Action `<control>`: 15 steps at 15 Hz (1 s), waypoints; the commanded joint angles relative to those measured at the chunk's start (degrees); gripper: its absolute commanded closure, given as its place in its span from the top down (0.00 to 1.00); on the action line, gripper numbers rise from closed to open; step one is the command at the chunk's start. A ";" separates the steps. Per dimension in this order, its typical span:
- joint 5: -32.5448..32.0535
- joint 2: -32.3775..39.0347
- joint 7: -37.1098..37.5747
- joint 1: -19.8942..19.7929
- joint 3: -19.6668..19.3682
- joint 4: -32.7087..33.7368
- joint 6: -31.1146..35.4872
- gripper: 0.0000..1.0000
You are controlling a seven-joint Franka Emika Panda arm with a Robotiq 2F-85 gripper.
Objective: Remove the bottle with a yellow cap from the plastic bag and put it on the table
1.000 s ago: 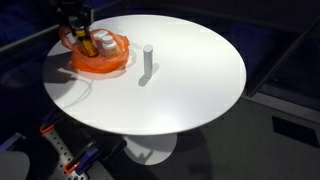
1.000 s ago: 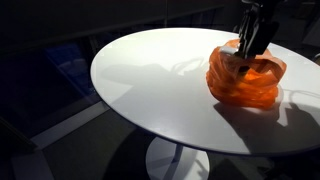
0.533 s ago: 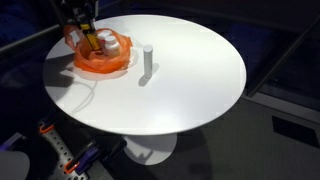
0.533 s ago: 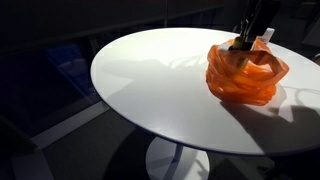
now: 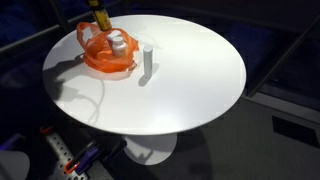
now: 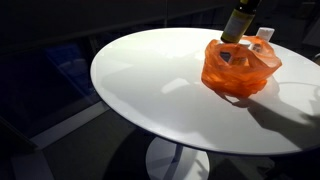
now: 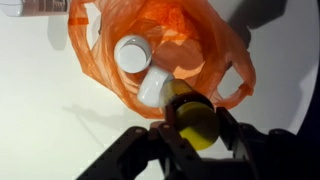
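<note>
My gripper (image 7: 192, 128) is shut on the bottle with the yellow cap (image 7: 196, 124) and holds it lifted above the orange plastic bag (image 7: 190, 45). In both exterior views the bottle (image 5: 101, 17) (image 6: 238, 22) hangs over the bag (image 5: 104, 58) (image 6: 238, 72) at the round white table's edge. The bag is open and still holds white-capped containers (image 7: 132, 55). A white upright cylinder (image 5: 146, 59) stands on the table beside the bag.
The round white table (image 5: 190, 80) (image 6: 150, 80) stands on a pedestal base. Dark floor and surroundings lie around it. A labelled container (image 7: 30, 8) sits at the top left corner of the wrist view.
The gripper has risen out of the bag with the yellow-capped bottle. The bag has been pulled upward and shifted slightly toward the table's middle.
</note>
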 commanded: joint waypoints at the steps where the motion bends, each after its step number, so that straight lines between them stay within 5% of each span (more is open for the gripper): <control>1: 2.20 -1.45 -1.86 -1.22 -1.87 3.37 -2.43 0.20; 15: 2.06 2.06 -1.82 -8.22 -8.93 6.29 -0.53 0.20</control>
